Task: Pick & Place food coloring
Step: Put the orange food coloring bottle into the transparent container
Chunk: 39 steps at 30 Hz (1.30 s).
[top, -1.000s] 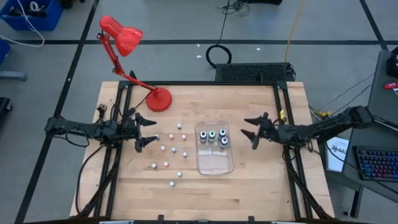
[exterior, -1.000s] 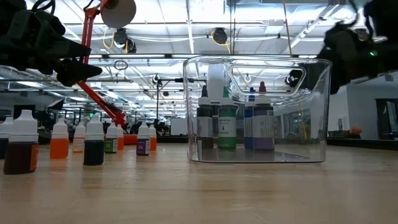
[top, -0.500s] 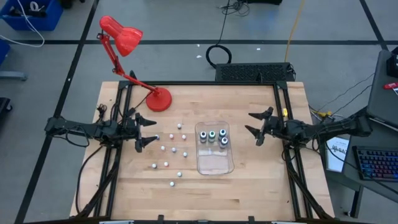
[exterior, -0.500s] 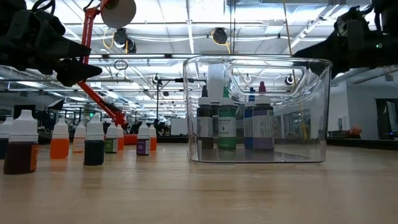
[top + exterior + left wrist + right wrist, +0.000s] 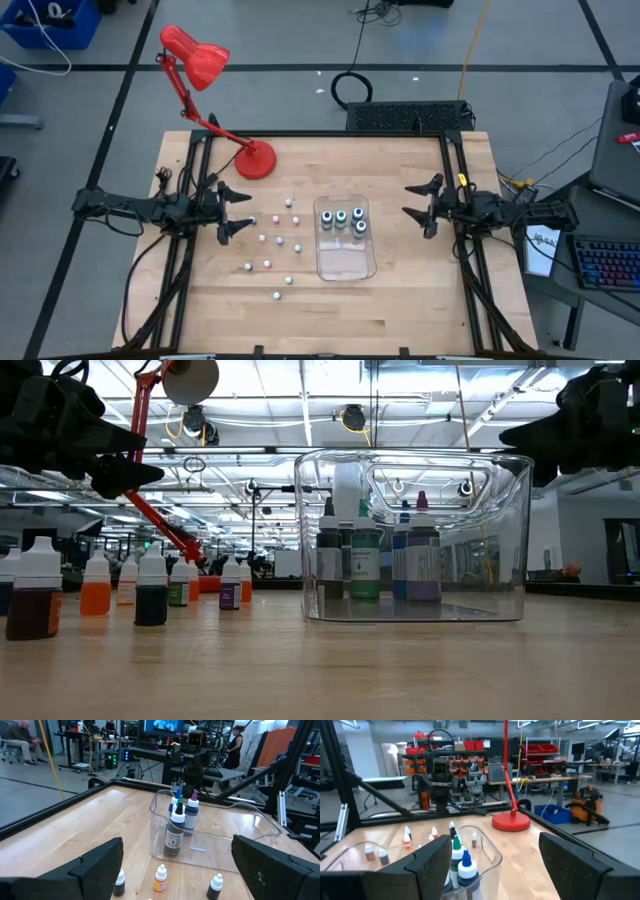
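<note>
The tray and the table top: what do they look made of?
The tray looks like clear, glossy plastic: the bottles inside show through its walls, which catch reflections. The table top looks like pale wood with a matt finish: plank seams and grain show.

1. The floor (image 5: 90, 130) around the table is grey concrete crossed by dark taped lines.
2. A red desk lamp (image 5: 195, 55) stands with its round base (image 5: 255, 160) on the far left part of the wooden tabletop (image 5: 400, 300), its shade leaning out past the table's edge.
3. A blue bin (image 5: 50, 25) sits on the floor at the far left.
4. A black cable coil (image 5: 351, 90) lies on the floor beyond the table.
5. A keyboard (image 5: 607, 262) rests on a desk to the right.
6. Rows of ceiling lights (image 5: 300, 405) run overhead.
7. Workbenches, red shelving (image 5: 540, 752) and seated or standing people (image 5: 20, 735) fill the room behind.
</note>
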Tool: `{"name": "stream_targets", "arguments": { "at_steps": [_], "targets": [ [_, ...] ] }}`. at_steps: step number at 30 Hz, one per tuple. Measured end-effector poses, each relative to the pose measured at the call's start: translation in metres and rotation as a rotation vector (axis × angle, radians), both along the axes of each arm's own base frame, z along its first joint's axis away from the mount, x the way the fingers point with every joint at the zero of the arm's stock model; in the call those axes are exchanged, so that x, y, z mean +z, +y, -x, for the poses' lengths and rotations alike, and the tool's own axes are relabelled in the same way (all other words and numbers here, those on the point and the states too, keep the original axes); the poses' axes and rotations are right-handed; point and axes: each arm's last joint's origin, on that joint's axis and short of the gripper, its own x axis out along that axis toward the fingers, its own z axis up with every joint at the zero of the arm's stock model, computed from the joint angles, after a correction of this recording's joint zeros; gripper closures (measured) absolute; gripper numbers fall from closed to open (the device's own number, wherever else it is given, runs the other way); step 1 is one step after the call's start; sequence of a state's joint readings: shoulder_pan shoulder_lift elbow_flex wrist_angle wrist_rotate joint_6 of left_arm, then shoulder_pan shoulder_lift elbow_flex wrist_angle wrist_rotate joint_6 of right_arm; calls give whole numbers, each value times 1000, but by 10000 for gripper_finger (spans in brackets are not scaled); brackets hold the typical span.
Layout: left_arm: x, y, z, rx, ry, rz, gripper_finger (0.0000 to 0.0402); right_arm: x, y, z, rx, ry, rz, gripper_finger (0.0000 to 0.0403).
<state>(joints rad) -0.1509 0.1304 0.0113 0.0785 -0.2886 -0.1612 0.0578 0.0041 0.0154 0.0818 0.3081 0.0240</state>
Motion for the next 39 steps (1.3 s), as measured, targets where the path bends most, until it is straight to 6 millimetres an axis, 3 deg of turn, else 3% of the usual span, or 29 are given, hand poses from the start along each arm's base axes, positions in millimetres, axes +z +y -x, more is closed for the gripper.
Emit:
{"name": "stream_targets", "arguments": {
  "at_steps": [10, 18, 24, 28, 35, 39],
  "targets": [
    [0, 0, 0, 0, -3, 0, 36, 0, 0, -1, 1, -1, -41, 115],
    [14, 0, 0, -6, -144, 55, 36, 0, 0, -2, 0, -2, -41, 115],
    [9, 0, 0, 16, -84, -55, 36, 0, 0, -2, 0, -3, -41, 115],
    [5, 4, 1, 160, -67, 75, 36, 0, 0, -2, 0, -5, -41, 115],
    [1, 5, 1, 168, -39, 155, 36, 0, 0, -1, -1, -6, -41, 115],
    [15, 9, 0, 213, -45, 241, 36, 0, 0, -1, -1, -5, -41, 115]
  ]
}}
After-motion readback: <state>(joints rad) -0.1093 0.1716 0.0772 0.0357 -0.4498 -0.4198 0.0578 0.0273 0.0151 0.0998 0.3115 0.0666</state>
